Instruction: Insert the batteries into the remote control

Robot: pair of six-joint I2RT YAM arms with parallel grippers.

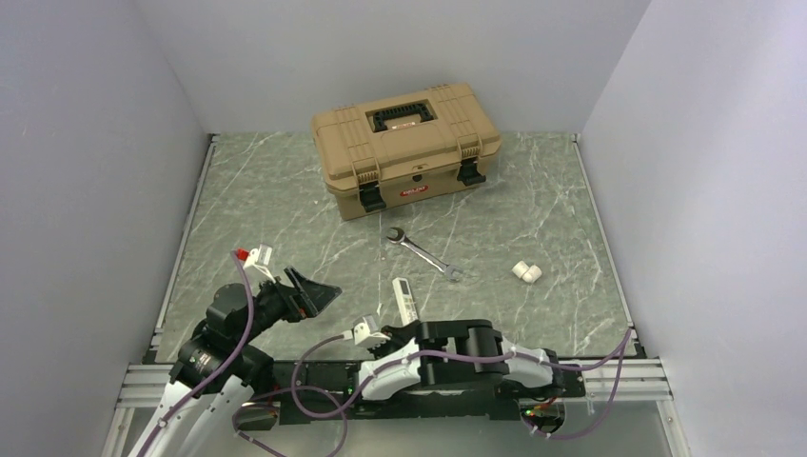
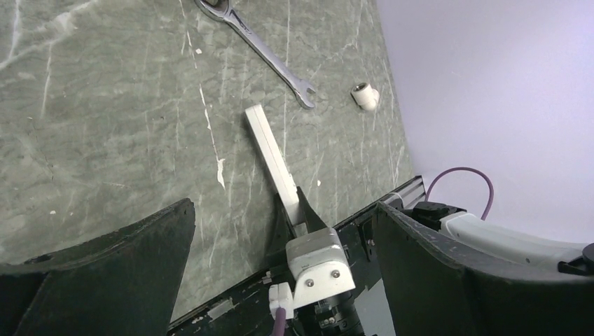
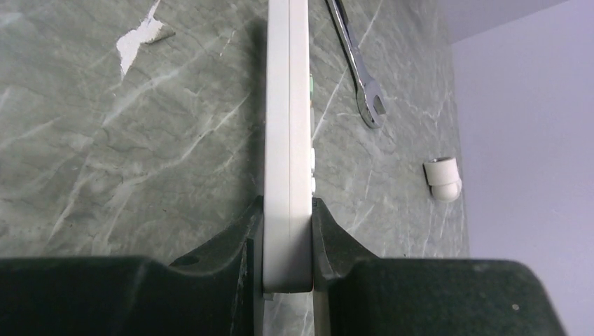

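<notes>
Grip, right side: my right fingers are closed on the remote control, one pad on each broad face, and nothing else is between them.
Where I hold it: at its near end only. The rest of the white bar runs straight out past my fingertips.
Remote's attitude: turned on edge in my wrist view, with its seam running down the middle and the small buttons poking out on the side facing the wrench.
Remote's place: over the near middle of the bench, just ahead of the arm bases, its far end aimed toward the wrench but apart from it.
Contact with bench: I cannot tell whether the bar's lower edge rests on the stone surface or hangs just above it.
Left side: my left fingers are spread wide and hold nothing.
Left fingers to remote: they sit to its left, apart from it, with the gap between them facing it. From that wrist the bar and my right fingers show in the middle of the gap.
Wrench: flat on the bench beyond the remote, lying at a slant.
Other items: a small white fitting lies well to the right, and a tan toolbox, lid down, stands at the back.
</notes>
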